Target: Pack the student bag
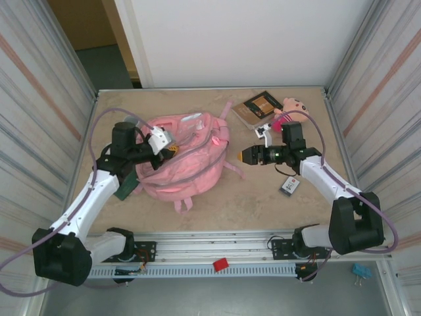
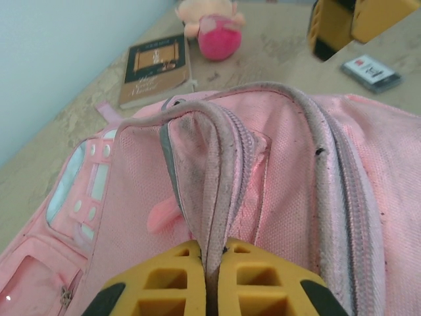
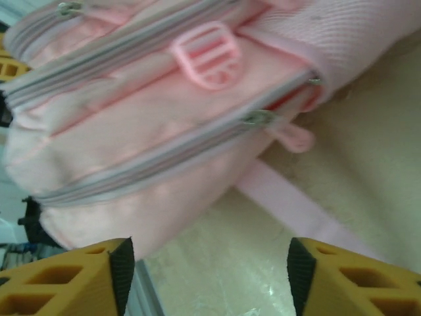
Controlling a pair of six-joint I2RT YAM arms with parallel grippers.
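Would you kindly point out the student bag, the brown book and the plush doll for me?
student bag point(image 1: 191, 168), top external view, middle of its pink fabric body.
brown book point(image 2: 156, 64), left wrist view, centre of its front cover.
plush doll point(image 2: 219, 41), left wrist view, its round pink body.
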